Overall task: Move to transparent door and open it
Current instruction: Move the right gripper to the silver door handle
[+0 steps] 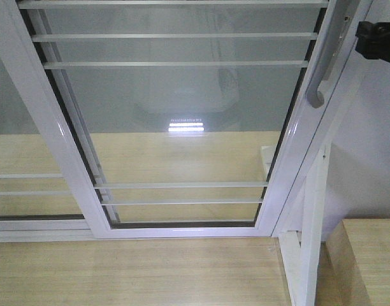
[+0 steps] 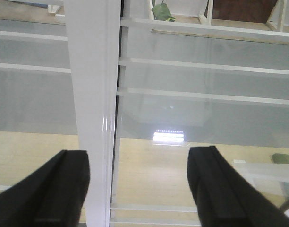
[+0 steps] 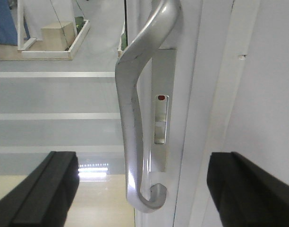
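Note:
The transparent door fills the front view: clear glass with thin white bars in a glossy white frame. Its curved grey handle sits on the right side rail. My right gripper shows as a black part just right of the handle. In the right wrist view the handle stands close ahead, its lower hook between my open right gripper's fingers, not touched. My left gripper is open and empty, facing the door's white left rail and the glass.
A similar white-framed glass panel without a handle lies behind at the left. A white wall is right of the door. A white post and a wooden box stand at the lower right. The floor is light wood.

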